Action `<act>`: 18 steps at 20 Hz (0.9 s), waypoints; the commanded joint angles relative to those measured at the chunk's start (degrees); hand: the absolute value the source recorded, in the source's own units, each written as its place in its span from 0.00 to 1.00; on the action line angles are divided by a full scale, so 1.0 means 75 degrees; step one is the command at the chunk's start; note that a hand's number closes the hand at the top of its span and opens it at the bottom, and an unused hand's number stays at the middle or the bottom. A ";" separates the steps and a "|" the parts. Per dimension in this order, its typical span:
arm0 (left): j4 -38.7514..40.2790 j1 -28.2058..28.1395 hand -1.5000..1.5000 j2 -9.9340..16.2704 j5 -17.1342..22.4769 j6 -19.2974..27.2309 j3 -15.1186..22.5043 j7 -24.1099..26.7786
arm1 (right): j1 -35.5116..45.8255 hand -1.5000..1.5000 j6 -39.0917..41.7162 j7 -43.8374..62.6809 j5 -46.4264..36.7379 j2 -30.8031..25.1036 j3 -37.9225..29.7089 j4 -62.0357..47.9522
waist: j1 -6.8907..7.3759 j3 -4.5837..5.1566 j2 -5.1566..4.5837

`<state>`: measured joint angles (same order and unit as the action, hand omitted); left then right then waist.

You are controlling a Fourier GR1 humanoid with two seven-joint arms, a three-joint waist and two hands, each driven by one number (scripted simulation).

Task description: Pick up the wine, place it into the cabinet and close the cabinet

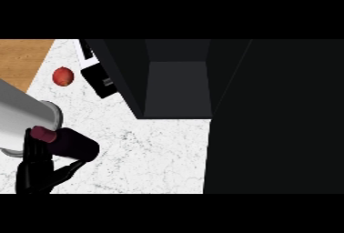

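Note:
The wine bottle (73, 144) is dark maroon with a reddish cap and stands upright on the white marble counter (148, 154) at the lower left. My left hand (35, 170) is open beside the bottle, its fingers and thumb not yet closed round it. A large grey cylindrical object stands at the left edge. The dark cabinet (176, 86) stands open at the top centre, its grey inside showing, to the right of and beyond the bottle. A large black panel (275, 118), apparently its door, fills the right side. My right hand does not show.
A red apple (63, 76) lies on the counter at the upper left. A flat black object (101, 81) sits between the apple and the cabinet's left wall. A wooden surface (23, 59) borders the counter at the top left.

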<state>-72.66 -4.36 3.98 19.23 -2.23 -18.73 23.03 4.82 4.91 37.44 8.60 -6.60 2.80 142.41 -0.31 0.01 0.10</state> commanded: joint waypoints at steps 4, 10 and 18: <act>0.1081 0.0062 0.00 0.0244 0.0091 -0.0613 -0.0130 0.0642 | 0.0365 0.00 -0.0341 0.0651 0.0123 0.0115 0.0234 0.0773 | 0.0036 0.0004 -0.0006; 0.2272 0.0967 0.00 -0.0056 -0.0142 -0.0215 -0.0036 0.1396 | -0.0309 0.00 0.0211 -0.0051 0.0488 0.0081 -0.0064 0.0706 | 0.0000 0.0001 -0.0011; 0.2003 0.0740 0.00 0.0002 0.0339 -0.0761 -0.0029 0.1184 | 0.0097 0.00 -0.0095 0.0826 0.0377 0.0113 0.0075 0.1197 | 0.0008 0.0003 0.0003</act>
<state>-58.57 1.27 4.34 20.95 -6.37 -19.33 31.46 6.51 5.92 38.19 7.76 -6.34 2.50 142.15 -0.22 0.01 0.07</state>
